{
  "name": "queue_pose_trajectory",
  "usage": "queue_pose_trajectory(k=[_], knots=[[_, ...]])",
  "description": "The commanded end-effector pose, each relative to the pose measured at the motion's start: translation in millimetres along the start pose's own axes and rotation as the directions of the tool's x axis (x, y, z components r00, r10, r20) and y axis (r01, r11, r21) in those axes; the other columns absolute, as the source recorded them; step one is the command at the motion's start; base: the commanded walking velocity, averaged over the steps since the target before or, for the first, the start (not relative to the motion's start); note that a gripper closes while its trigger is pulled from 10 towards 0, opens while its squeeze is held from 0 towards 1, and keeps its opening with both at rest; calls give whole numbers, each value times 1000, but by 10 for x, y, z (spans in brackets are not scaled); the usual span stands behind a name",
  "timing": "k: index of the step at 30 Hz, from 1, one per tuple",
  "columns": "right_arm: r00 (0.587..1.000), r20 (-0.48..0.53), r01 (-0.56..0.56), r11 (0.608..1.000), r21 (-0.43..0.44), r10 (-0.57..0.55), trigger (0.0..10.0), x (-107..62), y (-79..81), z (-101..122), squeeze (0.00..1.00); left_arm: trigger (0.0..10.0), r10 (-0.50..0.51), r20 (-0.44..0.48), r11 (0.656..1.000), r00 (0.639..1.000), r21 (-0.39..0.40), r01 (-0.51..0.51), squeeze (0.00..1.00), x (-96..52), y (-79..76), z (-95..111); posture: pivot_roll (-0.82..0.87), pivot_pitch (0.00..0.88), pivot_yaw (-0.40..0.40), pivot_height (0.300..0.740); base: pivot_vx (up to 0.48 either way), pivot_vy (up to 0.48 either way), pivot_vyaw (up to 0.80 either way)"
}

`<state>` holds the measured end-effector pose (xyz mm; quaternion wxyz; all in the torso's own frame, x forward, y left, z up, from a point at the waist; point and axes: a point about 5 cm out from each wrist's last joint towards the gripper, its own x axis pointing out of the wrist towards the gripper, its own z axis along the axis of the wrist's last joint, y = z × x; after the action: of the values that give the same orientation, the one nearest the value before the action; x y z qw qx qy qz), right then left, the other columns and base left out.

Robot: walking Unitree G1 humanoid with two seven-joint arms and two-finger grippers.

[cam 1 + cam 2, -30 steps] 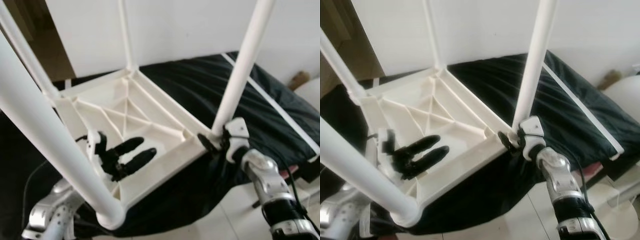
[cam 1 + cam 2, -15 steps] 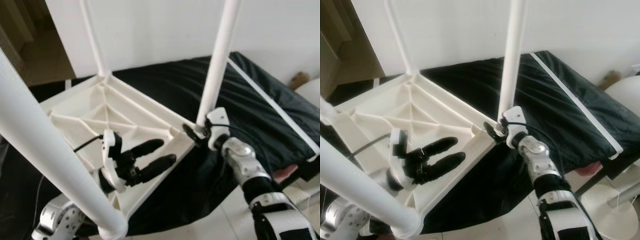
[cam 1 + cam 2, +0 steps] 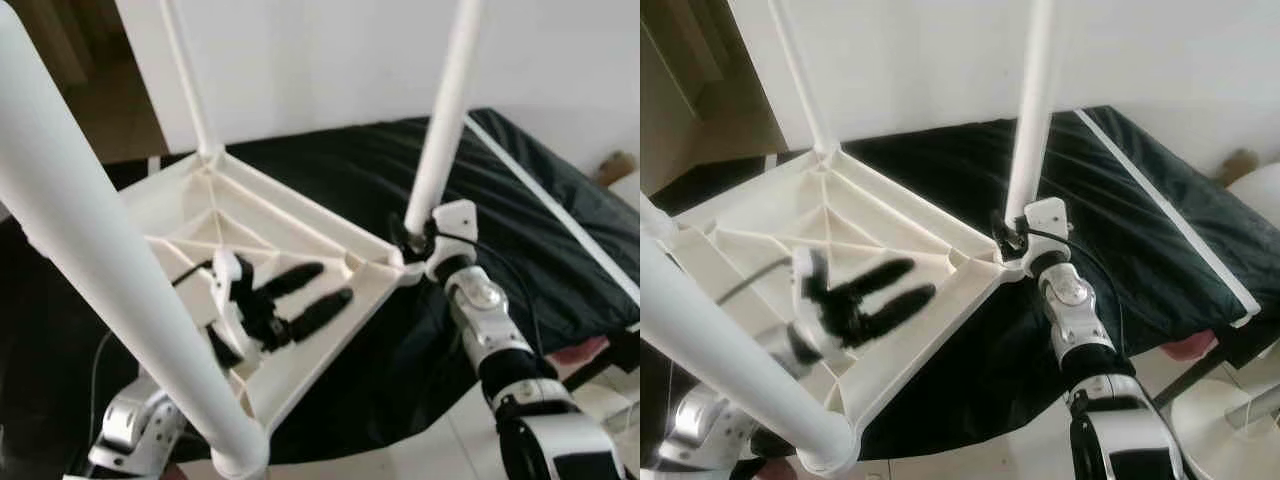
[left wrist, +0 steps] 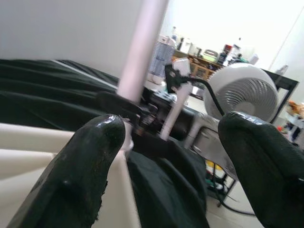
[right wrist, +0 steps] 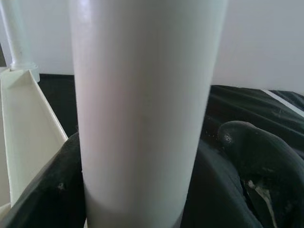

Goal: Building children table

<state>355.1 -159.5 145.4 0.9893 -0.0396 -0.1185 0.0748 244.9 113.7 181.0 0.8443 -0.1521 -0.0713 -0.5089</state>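
Here, table leg point(image 3: 1030, 110) between right gripper point(image 3: 1008, 236) fingers, at its base.

A: What carries the things?
B: A low surface w/ black sheet point(image 3: 1120, 190), runs from centre to right of frame. White stripe point(image 3: 1160, 215) goes diagonal on it, upper centre to right edge.
A: And directly on it?
B: Upside-down white table top point(image 3: 890, 235), ribbed underside up, at centre-left. Its near corner hangs over sheet's front edge.
A: Below?
B: Pale tiled floor point(image 3: 1030, 450), bottom of frame. Sheet drapes down toward it.
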Motion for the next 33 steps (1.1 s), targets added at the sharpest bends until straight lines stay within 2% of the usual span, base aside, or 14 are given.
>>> queue_pose_trajectory(k=[1, 5, 7, 8, 10, 11, 14, 17, 19, 23, 25, 26, 29, 33], knots=[[998, 33, 43, 998, 46, -44, 10000, -31, -20, 39, 0, 10000, 31, 5, 999, 999, 15, -31, 0, -18, 65, 31, 28, 0, 32, 740, 0, 0, 0], [995, 63, 67, 995, 74, -72, 10000, -145, 68, 66, 0, 10000, 95, 6, 992, 995, 85, -95, 0, -68, 222, 129, 24, 4, 34, 740, 0, 0, 0], [994, 69, 76, 993, 96, -82, 10000, -277, 158, 66, 0, 10000, 151, 7, 977, 988, 149, -150, 0, -134, 367, 213, 22, 17, 40, 740, 0, 0, 0], [994, 69, 76, 993, 96, -82, 10000, -277, 158, 66, 0, 10000, 151, 7, 977, 988, 149, -150, 0, -134, 367, 213, 22, 17, 40, 740, 0, 0, 0], [996, 41, 77, 988, 131, -83, 10000, -461, 248, 31, 0, 10000, 243, -19, 938, 970, 259, -230, 0, -280, 613, 338, 21, 27, 45, 740, 0, 0, 0], [996, 41, 77, 988, 131, -83, 10000, -461, 248, 31, 0, 10000, 243, -19, 938, 970, 259, -230, 0, -280, 613, 338, 21, 27, 45, 740, 0, 0, 0], [998, 5, 62, 986, 157, -64, 10000, -636, 329, -17, 0, 10000, 299, -83, 895, 951, 370, -249, 0, -453, 785, 434, 15, 33, 52, 740, 0, 0, 0], [999, -8, 54, 986, 159, -53, 10000, -682, 349, -31, 0, 10000, 308, -109, 885, 945, 397, -242, 0, -500, 818, 449, 15, 33, 52, 740, 0, 0, 0], [998, -49, 50, 984, 171, -42, 10000, -803, 373, -65, 0, 10000, 327, -189, 866, 926, 452, -213, 0, -644, 903, 483, 19, 39, 60, 740, 0, 0, 0], [997, -68, 53, 983, 175, -42, 10000, -852, 381, -72, 0, 10000, 342, -230, 856, 911, 475, -201, 0, -721, 944, 491, 19, 40, 63, 740, 0, 0, 0], [993, -109, 63, 981, 184, -43, 10000, -955, 399, -93, 0, 10000, 383, -307, 834, 871, 520, -184, 0, -886, 1023, 509, 26, 43, 63, 740, 0, 0, 0], [993, -109, 63, 981, 184, -43, 10000, -955, 399, -93, 0, 10000, 383, -307, 834, 871, 520, -184, 0, -886, 1023, 509, 26, 43, 63, 740, 0, 0, 0], [984, -174, 80, 980, 182, -48, 10000, -1091, 396, -116, 0, 10000, 430, -392, 798, 814, 587, -139, 0, -1134, 1098, 562, 30, 45, 64, 740, 0, 0, 0], [979, -199, 77, 980, 182, -40, 10000, -1174, 375, -144, 0, 10000, 433, -442, 793, 786, 602, -99, 0, -1280, 1080, 565, 46, 44, 57, 740, 0, 0, 0]])
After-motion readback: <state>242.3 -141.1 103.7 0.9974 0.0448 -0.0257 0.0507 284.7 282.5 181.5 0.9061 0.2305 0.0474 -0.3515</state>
